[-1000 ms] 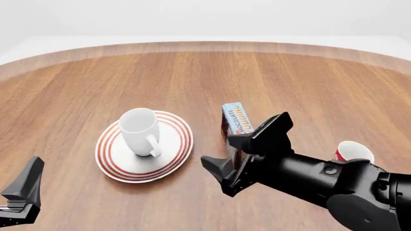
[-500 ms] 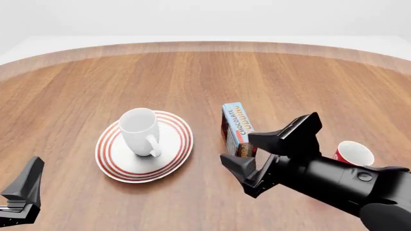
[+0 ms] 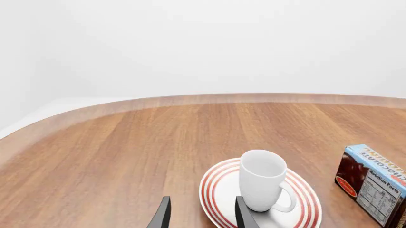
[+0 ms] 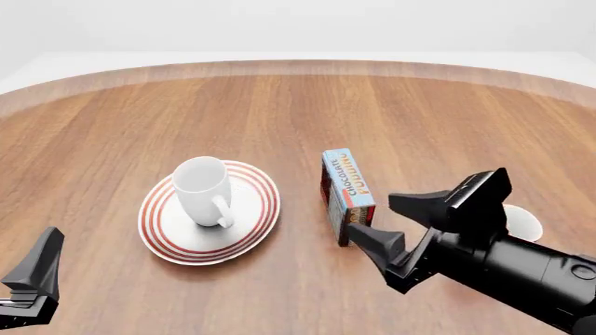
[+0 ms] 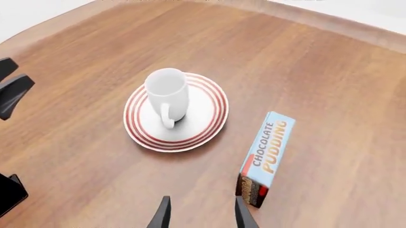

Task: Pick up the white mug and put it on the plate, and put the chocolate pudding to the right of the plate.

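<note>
Your right end effector (image 4: 396, 227) hangs just beside the chocolate pudding (image 4: 347, 193), its fingers spread apart and gripping nothing, and that closeness is where trouble could start. The carton stands on a narrow edge on the tabletop (image 4: 298, 105), to the right of the plate (image 4: 158, 234) and near it without touching — so a careless sweep of the lower finger (image 4: 368, 242) could tip it flat or slide it toward the rim. It looks light and tall for its footprint, so I judge it would topple easily. The white mug (image 4: 203, 188) stands upright on the plate, a little off centre toward the far side, handle toward you; a shove from the carton could nudge the plate and rock the mug, though they are apart for now. Watch the other side of the arm too: a red mug (image 4: 531, 222) sits just behind the right wrist, mostly hidden by it in the front view, and a swing of the forearm could knock it over. Your left end effector (image 4: 33, 283) is parked well clear at the near left, fingers parted and empty in its wrist view, so it poses little risk. Counting what shows: one plate, one white mug, one red mug, one pudding carton, two arms — both placements look already made, so backing off cleanly is the main concern.
</note>
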Motion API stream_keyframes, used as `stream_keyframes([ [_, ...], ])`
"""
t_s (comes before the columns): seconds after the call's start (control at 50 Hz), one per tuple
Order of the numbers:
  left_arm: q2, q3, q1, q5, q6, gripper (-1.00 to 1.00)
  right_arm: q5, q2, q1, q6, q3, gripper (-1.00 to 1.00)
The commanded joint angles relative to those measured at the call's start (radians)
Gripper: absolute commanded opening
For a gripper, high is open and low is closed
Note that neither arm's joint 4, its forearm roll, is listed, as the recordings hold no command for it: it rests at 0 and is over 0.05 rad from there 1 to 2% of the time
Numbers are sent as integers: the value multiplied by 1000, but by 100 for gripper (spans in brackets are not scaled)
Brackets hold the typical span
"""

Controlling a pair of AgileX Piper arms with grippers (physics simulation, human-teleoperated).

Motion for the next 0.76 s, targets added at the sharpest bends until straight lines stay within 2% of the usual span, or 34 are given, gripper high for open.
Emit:
stream_keyframes([
  [0.02,0,0,0,0,0,100,41,-73,-20,-4,24,100],
  [0.16,0,0,0,0,0,100,93,-149,-33,-4,45,100],
  [0.54,0,0,0,0,0,100,120,-229,-65,10,80,100],
  [0.76,0,0,0,0,0,100,182,-312,-85,12,95,100],
])
